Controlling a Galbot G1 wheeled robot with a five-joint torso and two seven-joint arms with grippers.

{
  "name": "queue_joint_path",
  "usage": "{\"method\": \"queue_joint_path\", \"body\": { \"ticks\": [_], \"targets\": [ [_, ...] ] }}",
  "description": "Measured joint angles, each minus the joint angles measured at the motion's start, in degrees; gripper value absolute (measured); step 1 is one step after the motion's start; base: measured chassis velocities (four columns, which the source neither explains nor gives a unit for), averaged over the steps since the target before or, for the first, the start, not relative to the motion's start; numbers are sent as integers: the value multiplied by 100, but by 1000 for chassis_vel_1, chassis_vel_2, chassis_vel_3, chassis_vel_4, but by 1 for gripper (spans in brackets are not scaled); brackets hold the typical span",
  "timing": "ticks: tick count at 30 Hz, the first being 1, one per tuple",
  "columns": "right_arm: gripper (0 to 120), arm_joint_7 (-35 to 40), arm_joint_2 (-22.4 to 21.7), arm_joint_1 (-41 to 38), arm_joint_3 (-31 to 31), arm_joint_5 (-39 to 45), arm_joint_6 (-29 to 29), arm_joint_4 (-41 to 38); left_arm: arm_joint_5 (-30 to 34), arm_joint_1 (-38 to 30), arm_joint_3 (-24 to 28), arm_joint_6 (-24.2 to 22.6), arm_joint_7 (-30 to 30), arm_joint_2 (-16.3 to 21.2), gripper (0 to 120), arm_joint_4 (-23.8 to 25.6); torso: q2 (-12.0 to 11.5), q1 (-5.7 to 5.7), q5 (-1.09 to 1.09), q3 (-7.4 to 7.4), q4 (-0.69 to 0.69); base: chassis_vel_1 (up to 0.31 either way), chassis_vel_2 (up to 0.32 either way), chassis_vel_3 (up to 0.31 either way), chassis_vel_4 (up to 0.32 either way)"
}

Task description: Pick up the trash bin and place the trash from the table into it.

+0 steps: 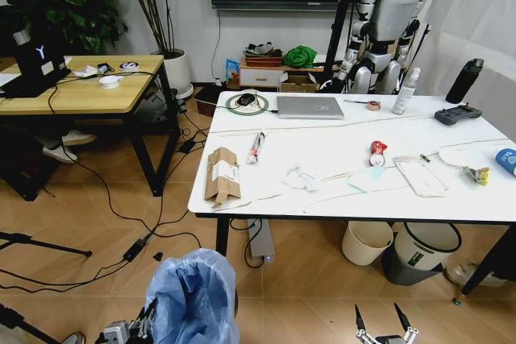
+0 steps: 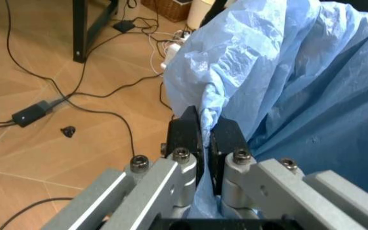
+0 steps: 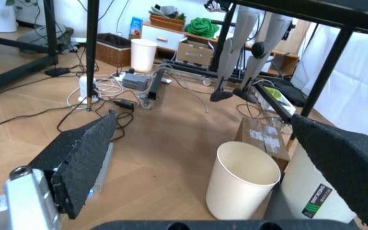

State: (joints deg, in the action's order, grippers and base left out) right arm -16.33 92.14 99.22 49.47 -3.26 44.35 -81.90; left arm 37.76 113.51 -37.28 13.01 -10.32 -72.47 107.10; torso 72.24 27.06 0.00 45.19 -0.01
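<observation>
The trash bin [image 1: 192, 296], lined with a crinkled light-blue bag [image 2: 286, 86], stands on the floor in front of the table's [image 1: 339, 138] left corner. My left gripper [image 2: 204, 125] is shut on the bag's rim, low at the bin's left side [image 1: 143, 321]. My right gripper [image 1: 385, 329] hangs open near the floor, its pads [image 3: 82, 158] spread wide. On the table lie a flattened cardboard box [image 1: 222, 175], white tissue [image 1: 300, 177], a pale-blue mask [image 1: 367, 179], a crushed red can [image 1: 377, 152], a clear packet [image 1: 421, 175], a yellow wrapper [image 1: 480, 173] and a paper cup [image 1: 506, 160].
A laptop [image 1: 310, 107], a bottle [image 1: 406, 91] and cables sit at the table's far side. Under the table stand a cream bin [image 3: 241, 182] and a grey bin [image 1: 423, 249]. A wooden desk [image 1: 81, 90] is at the left, with cables across the floor [image 1: 121, 215].
</observation>
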Motion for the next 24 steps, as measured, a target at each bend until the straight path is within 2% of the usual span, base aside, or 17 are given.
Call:
{"method": "queue_joint_path", "body": {
  "ticks": [18,24],
  "targets": [
    [100,3,0,-9,0,-3,2,2,169,5,169,-41,36,-9,0,84,581,259,0,321,0,0,0,0,0],
    [100,5,0,-12,3,-3,-1,3,332,-2,271,86,115,16,0,164,766,343,0,424,0,0,0,0,0]
  ]
}}
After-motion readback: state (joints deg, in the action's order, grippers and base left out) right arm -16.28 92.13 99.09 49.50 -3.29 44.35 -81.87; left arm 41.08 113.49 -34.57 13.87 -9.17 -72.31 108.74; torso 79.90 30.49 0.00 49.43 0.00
